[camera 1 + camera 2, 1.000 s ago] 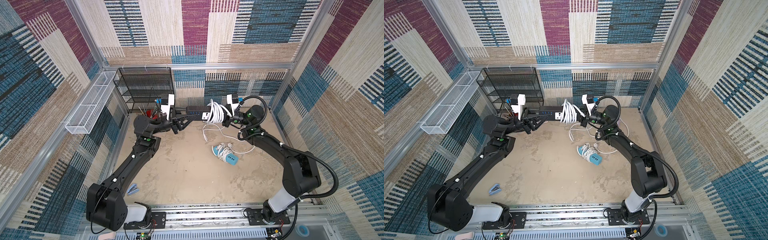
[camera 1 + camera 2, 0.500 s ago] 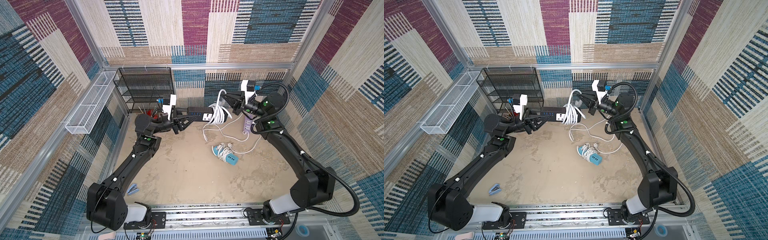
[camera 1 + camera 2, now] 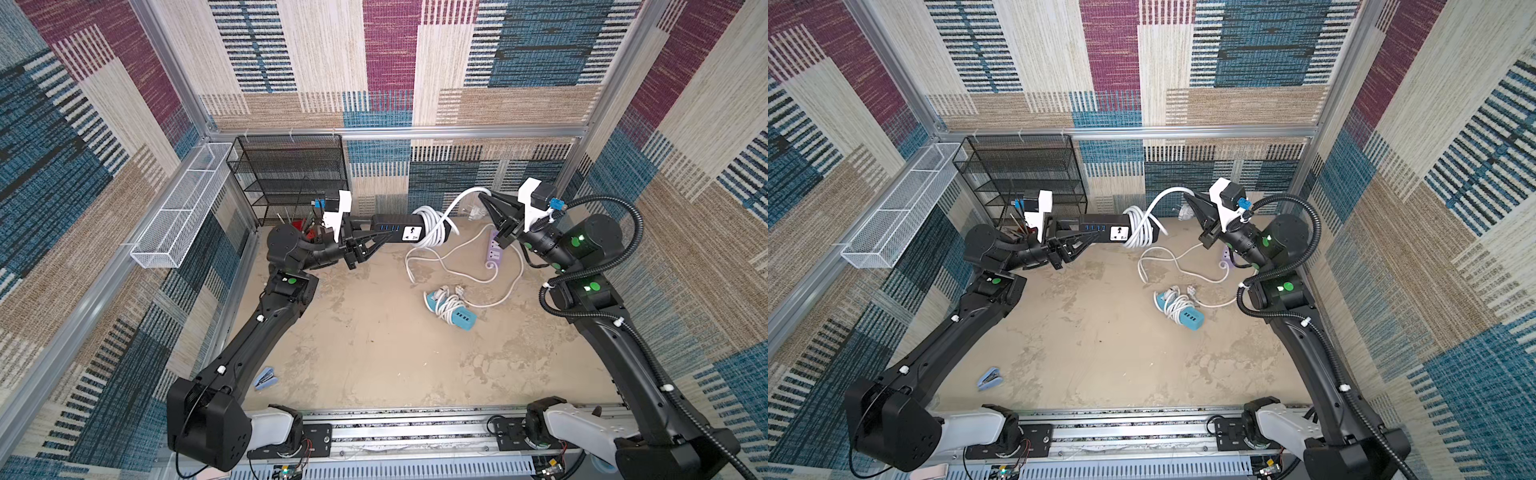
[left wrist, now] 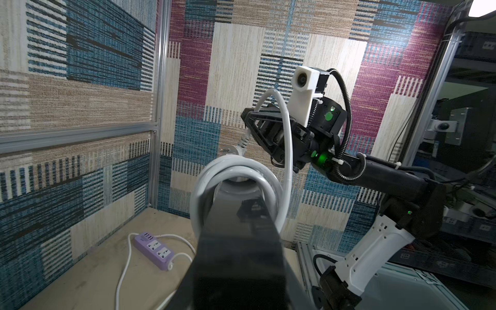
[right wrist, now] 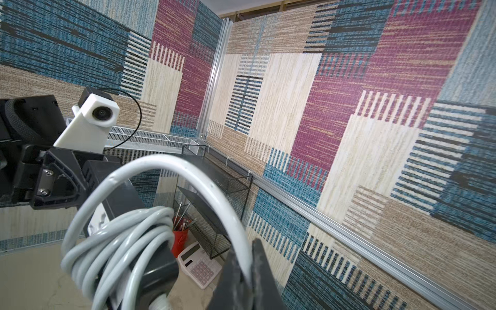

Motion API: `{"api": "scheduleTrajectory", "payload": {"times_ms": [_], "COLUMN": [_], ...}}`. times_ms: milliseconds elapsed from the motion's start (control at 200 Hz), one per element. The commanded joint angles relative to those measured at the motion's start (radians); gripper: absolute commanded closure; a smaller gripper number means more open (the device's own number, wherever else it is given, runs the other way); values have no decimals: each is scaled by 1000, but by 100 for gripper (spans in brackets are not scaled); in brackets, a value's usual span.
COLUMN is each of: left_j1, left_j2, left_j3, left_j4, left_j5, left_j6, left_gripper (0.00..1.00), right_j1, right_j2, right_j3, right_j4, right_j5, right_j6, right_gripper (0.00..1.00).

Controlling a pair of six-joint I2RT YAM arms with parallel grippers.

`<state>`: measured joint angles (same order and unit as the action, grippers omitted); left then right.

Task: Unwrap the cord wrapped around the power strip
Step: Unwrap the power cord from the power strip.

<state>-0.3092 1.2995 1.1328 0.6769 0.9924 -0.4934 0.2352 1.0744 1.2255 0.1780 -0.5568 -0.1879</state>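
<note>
A black power strip (image 3: 397, 227) hangs level in the air at the back, and my left gripper (image 3: 384, 233) is shut on its near end. A white cord (image 3: 432, 226) is coiled round its far end in both top views (image 3: 1140, 228). One strand arcs up from the coil to my right gripper (image 3: 484, 199), which is shut on it above and to the right of the strip. In the right wrist view the cord (image 5: 188, 171) runs between the fingertips (image 5: 259, 268). The plug (image 4: 233, 151) dangles past the right gripper (image 4: 245, 116).
On the floor lie a purple power strip (image 3: 494, 249) with its cord spread out and a blue one (image 3: 451, 309) with cord wrapped round it. A black mesh rack (image 3: 291, 178), red pen cup (image 5: 179, 239) and calculator (image 5: 198, 264) stand at the back left. A blue stapler (image 3: 266, 378) lies front left.
My right gripper has gone from the strip's end up and to the right with the cord, drawing a strand out into an arc. The left gripper has kept the strip nearly still.
</note>
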Motion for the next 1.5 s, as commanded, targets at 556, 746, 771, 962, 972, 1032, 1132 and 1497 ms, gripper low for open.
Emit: {"api": "scheduleTrajectory", "payload": {"times_ms": [556, 746, 771, 962, 972, 1032, 1132, 1497], "left_j1": [39, 39, 39, 40, 40, 38, 32, -43], "left_j2": [-118, -112, -109, -66, -64, -51, -46, -19], "left_j3": [-71, -73, -75, -76, -75, -77, -74, -62], "left_j4": [-56, 1, 14, 127, 132, 166, 181, 200], "left_j5": [-327, -317, -315, -280, -280, -265, -251, -191], "left_j6": [189, 140, 128, 6, -1, -35, -54, -79], "left_gripper": [100, 100, 100, 100, 100, 100, 100, 100], "right_j1": [257, 268, 271, 290, 291, 293, 293, 240], "right_j2": [-24, 59, 74, 234, 243, 296, 384, 667], "right_j3": [-248, -327, -328, -294, -292, -276, -250, 7], "right_j4": [-147, -9, 6, 145, 154, 212, 309, 448], "right_j5": [-146, -166, -166, -152, -152, -147, -129, -111], "right_j6": [104, 167, 172, 220, 223, 247, 282, 322], "right_gripper": [100, 100, 100, 100, 100, 100, 100, 100]}}
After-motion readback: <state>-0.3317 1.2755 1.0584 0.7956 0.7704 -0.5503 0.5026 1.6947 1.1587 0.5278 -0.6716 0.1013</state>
